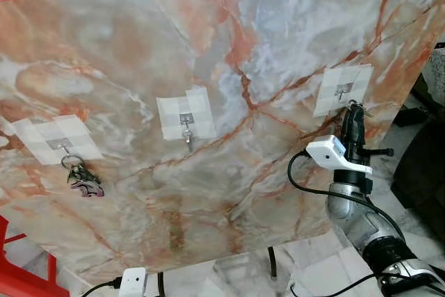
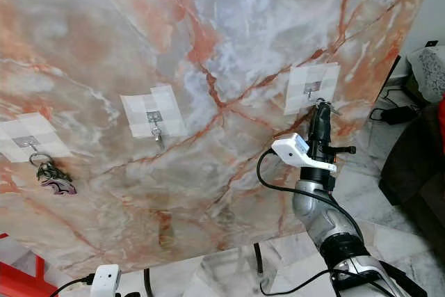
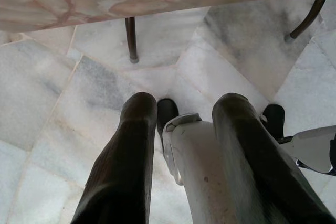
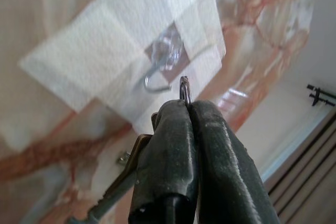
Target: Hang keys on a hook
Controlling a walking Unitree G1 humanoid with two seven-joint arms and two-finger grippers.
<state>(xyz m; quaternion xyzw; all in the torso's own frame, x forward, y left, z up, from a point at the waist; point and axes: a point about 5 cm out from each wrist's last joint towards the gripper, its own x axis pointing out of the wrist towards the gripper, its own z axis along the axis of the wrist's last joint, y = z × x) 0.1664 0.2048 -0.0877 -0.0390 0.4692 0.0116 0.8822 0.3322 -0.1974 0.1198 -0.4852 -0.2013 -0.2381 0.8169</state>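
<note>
Marble board (image 1: 229,46), right gripper (image 4: 185,103) pinching key ring (image 4: 184,88) just beside right hook (image 4: 157,80), left gripper (image 3: 184,124) fingers parted

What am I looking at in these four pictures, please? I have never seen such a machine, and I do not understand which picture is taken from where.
This is a humanoid robot with two arms. The two wide pictures come from the cameras in its head; the other two come from cameras on its wrists.

Before it stands a marble-patterned board with three taped metal hooks. The left hook already carries a bunch of keys. The middle hook holds a key.

The right end effector is raised to the right hook. In the right wrist picture its fingers are pinched shut on a key ring, just beside that hook, not yet on it; a key hangs below.

The left end effector hangs idle and open, pointing at the tiled floor.
</note>
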